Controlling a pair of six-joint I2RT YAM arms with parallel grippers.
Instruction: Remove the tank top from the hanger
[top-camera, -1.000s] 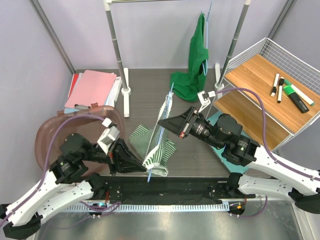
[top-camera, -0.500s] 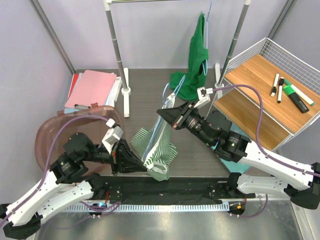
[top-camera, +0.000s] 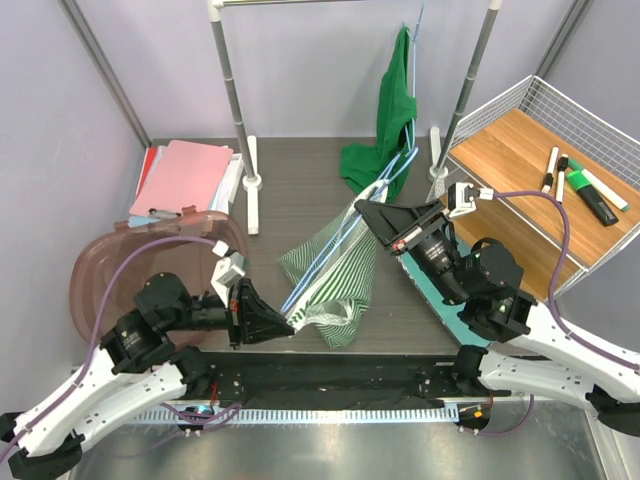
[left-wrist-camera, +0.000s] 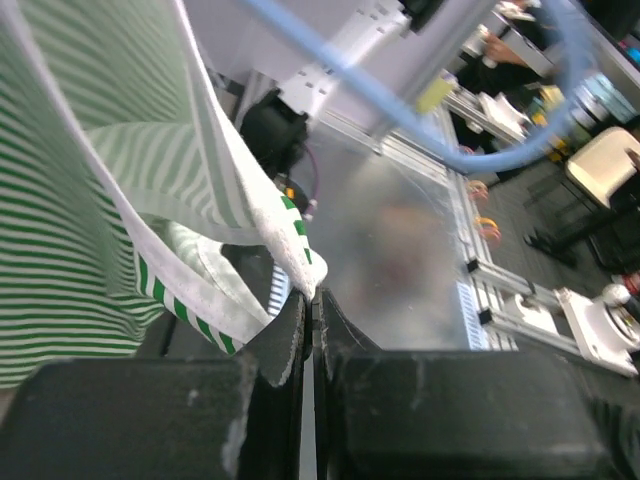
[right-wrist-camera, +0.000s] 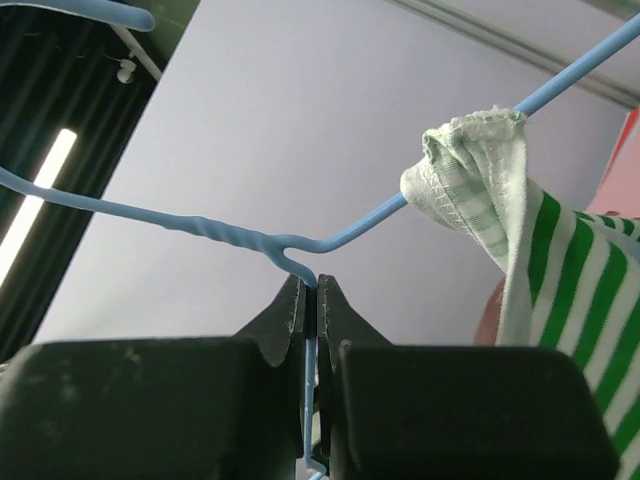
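Observation:
The green-and-white striped tank top hangs stretched between my two grippers above the table, partly draped over the blue wire hanger. My right gripper is shut on the hanger just below its twisted neck. One strap of the tank top is still looped over a hanger arm. My left gripper is shut on a white-trimmed edge of the tank top at the garment's other shoulder strap. The hanger runs blurred across the left wrist view.
A dark green garment hangs from the clothes rack at the back. Pink folders and a brown translucent tub lie at the left. A wire basket shelf with markers stands at the right.
My right gripper has carried the hanger to the right and back, tilting it. The tank top has been pulled out wider between the grippers. My left gripper has dropped slightly.

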